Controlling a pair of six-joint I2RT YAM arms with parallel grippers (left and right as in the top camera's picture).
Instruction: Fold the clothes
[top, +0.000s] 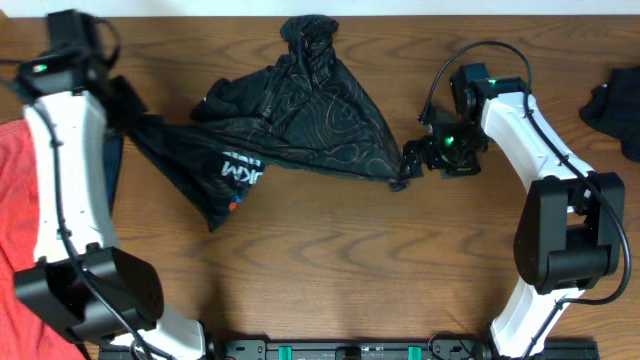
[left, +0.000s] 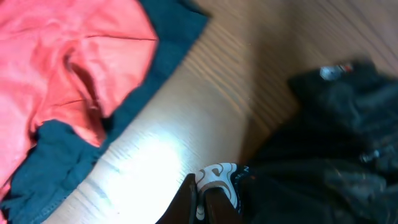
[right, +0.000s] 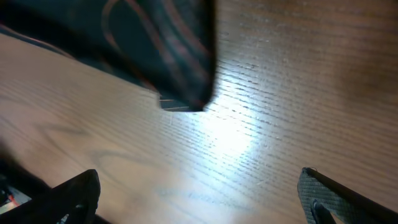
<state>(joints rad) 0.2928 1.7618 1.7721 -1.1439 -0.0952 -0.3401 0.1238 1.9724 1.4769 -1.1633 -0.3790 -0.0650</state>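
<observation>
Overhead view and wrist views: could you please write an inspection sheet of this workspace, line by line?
Surface: brown wood-grain table, glare spots in both wrist views.
Job's things: thin black jersey with wavy lines, crumpled, not yet folded; red fabric top lying on a navy top, at the left edge.
Clutter: dark bunched cloth at the right edge, kind unclear.
End effectors: left end effector shut on the jersey's edge; right end effector open, beside the jersey's corner, holding nothing.
Cables: black cable looping by the right arm.
Surroundings: black rail at the near edge.
</observation>
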